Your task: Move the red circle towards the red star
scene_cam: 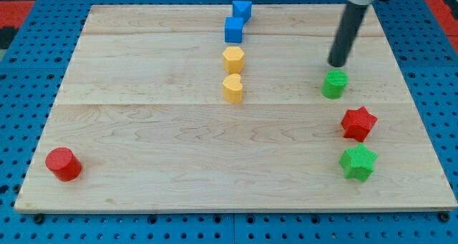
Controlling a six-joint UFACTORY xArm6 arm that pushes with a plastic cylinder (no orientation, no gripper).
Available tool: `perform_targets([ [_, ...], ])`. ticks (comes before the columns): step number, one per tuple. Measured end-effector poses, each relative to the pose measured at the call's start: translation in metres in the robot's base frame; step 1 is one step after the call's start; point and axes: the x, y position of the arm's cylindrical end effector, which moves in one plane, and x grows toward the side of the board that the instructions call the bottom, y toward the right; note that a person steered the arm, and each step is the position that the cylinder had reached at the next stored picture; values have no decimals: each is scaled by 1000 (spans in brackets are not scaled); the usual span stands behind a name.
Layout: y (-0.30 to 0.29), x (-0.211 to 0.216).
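Note:
The red circle (64, 164) lies near the board's bottom left corner. The red star (358, 124) lies at the view's right, far across the board from the circle. My tip (336, 65) is at the upper right, just above a green block (334, 84) in the view and close to it. The tip is above the red star in the view and far from the red circle.
A green star (357, 162) lies just below the red star. Two yellow blocks (232, 59) (232, 89) and two blue blocks (242, 10) (234, 30) form a column at the top middle. The wooden board (143, 129) rests on a blue pegboard.

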Motion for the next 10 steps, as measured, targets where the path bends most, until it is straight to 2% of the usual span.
perform_targets([
  [1, 2, 31],
  [2, 7, 28],
  [3, -100, 12],
  [4, -110, 95],
  [5, -179, 181],
  [6, -292, 249],
  [7, -394, 251],
  [8, -466, 228],
  [9, -384, 206],
  [10, -343, 166],
])
